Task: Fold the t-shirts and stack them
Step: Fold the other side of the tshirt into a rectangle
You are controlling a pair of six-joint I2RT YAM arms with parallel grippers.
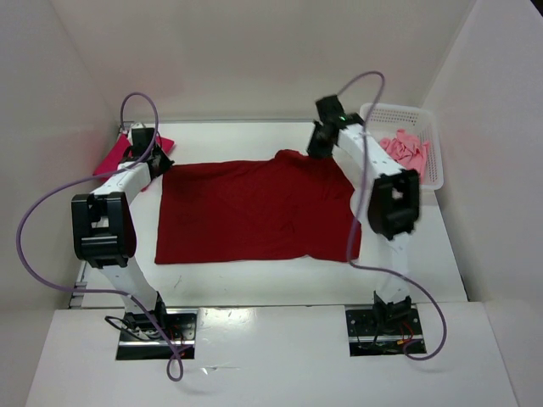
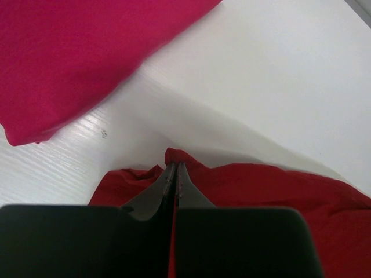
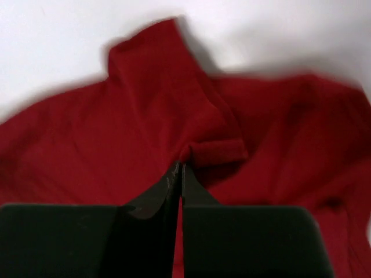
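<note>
T-shirts at an early-to-middle stage, judging by layout: none stacked. Dark red t-shirt [image 1: 254, 212] spread flat mid-desk [image 1: 254, 284], roughly rectangular, near edge slightly uneven, far edge bunched into a small ridge toward the right; folding judged under way, not finished. Crimson-magenta t-shirt [image 1: 114, 157] at far left corner, near but apart from the red one, smooth with a rounded doubled edge; likely folded, not confirmed. Light pink t-shirt [image 1: 407, 151] crumpled inside white perforated basket [image 1: 399, 110] at far right. Left gripper [image 2: 175, 168] pressed together, pinching far left corner of dark red t-shirt, cloth drawn up into a peak at the tips. Right gripper [image 3: 178, 168] pressed together at a rolled hem on the far edge; cloth caught or not, cannot tell. Remaining: finish red, fold pink, stack all three.
</note>
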